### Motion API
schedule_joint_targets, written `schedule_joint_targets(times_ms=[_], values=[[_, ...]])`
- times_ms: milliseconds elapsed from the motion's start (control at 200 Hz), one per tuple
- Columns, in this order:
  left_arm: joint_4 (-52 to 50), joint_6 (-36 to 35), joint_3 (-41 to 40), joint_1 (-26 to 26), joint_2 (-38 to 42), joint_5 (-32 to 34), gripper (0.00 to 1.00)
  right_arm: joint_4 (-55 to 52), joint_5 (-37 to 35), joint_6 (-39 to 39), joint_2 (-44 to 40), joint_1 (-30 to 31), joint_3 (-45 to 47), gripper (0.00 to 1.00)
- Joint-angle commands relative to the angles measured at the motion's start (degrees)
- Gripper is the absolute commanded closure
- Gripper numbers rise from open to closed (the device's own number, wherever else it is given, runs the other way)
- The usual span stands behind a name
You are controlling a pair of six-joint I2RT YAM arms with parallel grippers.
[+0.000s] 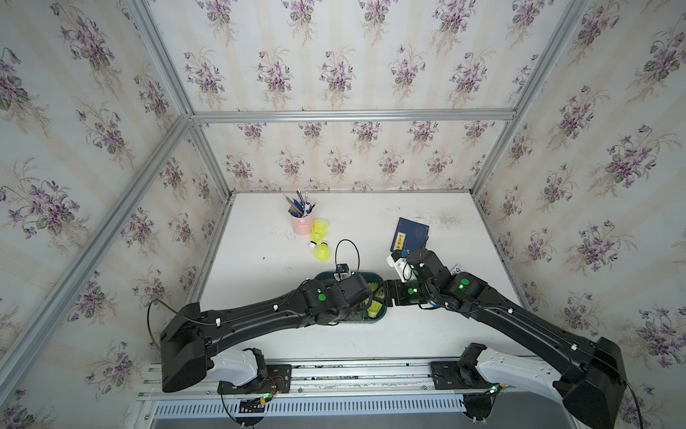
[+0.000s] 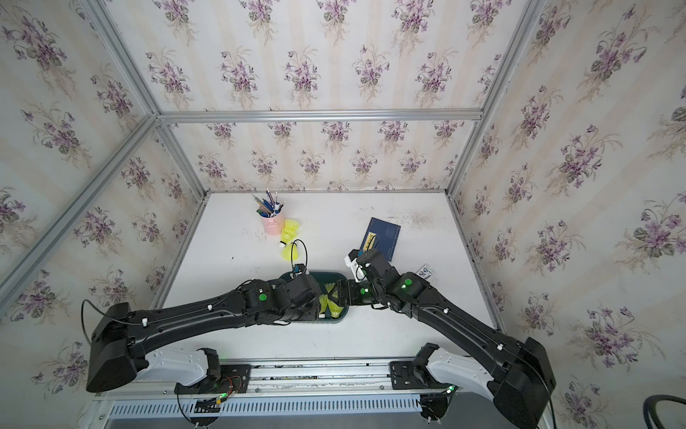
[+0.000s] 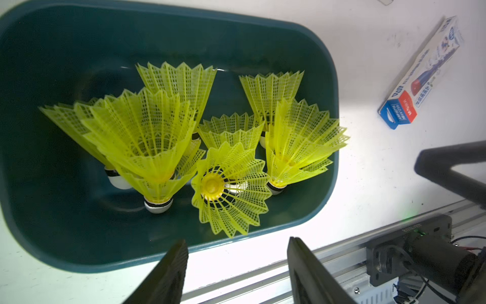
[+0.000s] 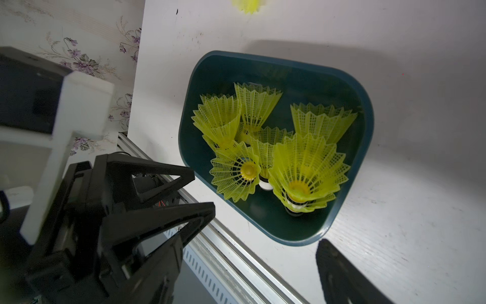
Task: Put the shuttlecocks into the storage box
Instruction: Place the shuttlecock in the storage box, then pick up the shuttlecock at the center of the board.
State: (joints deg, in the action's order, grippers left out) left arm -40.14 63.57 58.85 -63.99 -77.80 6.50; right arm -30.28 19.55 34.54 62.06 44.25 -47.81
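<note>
**A:** Between the left gripper's (image 3: 236, 240) black fingers, what is sitting?

**B:** Nothing. It is hanging open over the storage box (image 3: 326, 79). The right gripper (image 2: 337, 293) is gaping empty at the box's right end.

**A:** How many shuttlecocks (image 3: 147, 131)?

**B:** At least seven are crowding the smooth teal tray, lower centre, some nested. Two loose shuttlecocks (image 1: 322, 253) are lying above it, beside the pink cup (image 1: 301, 224). Neon mesh skirts are flaring from white tips.
</note>
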Motion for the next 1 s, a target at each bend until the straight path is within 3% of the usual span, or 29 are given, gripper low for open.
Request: schedule_joint_targets(times_ms=[0,235,574,839,994], values=[[-3.9,-0.3,2.2,0.6,0.9,1.9,0.35,0.1,-2.1,0.2,1.1,0.0,-1.5,0.17],[-5.8,-4.5,5.5,6.3,3.4,0.4,0.35,0.4,-3.1,-0.7,4.1,-1.0,-4.7,0.17],[-6.1,-16.7,7.7,23.0,3.4,-7.9,0.38,2.4,-3.2,-2.9,10.8,-3.7,-9.9,0.19],[-2.6,-26.3,8.5,33.5,-1.3,-13.9,0.43,4.6,-3.3,-3.5,17.0,-5.1,-14.2,0.19],[-0.5,-26.9,9.3,37.6,-5.5,-14.6,0.46,5.3,-3.6,-4.3,20.8,-6.1,-17.3,0.19]])
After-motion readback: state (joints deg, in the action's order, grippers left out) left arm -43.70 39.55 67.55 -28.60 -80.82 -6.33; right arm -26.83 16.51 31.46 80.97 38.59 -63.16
